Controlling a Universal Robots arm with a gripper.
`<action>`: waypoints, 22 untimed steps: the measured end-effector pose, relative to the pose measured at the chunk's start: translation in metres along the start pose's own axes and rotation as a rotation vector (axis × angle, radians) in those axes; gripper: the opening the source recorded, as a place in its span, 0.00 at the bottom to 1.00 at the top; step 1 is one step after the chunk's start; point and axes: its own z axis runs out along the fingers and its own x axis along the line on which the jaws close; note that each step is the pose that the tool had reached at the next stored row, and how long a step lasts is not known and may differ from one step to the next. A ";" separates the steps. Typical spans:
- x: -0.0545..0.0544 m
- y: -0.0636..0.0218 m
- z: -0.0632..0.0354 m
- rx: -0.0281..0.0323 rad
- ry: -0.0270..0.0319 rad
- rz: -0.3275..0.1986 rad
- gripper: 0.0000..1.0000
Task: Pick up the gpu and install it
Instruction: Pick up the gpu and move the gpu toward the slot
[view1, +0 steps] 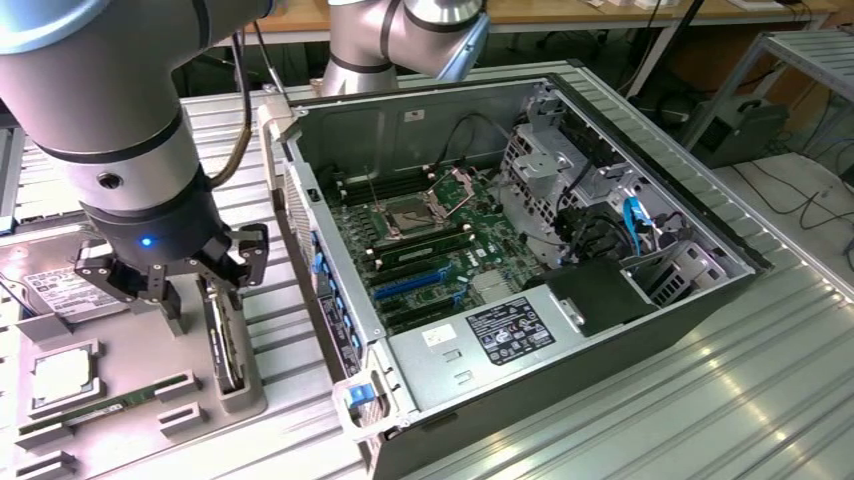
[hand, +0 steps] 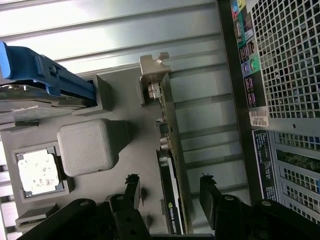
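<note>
Wrist view: I have the gripper (hand: 170, 189) with jaws apart, straddling the gpu (hand: 170, 165), which stands on edge in its tray (hand: 122, 107) slot; gaps show on both sides. Its bracket (hand: 152, 67) lies at the end away from the jaws. Outside one jaw sit a grey block (hand: 87, 145), a cpu (hand: 37, 172) and a hard drive (hand: 45, 82); outside the other jaw, the case (hand: 290, 60).

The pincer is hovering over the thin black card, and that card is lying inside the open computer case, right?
Not quite. The thin black card with a pale metal bracket stands on edge in the grey holder tray beside the open computer case, not inside it, as the wrist view shows. The pincer does hover over it, a finger either side.
</note>
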 end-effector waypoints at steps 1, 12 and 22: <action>0.000 -0.0001 0.0011 0.0000 0.0000 0.001 0.60; 0.000 -0.0005 0.0110 0.0003 -0.0004 0.011 0.60; 0.000 -0.0020 0.0213 0.0020 0.0102 -0.016 0.60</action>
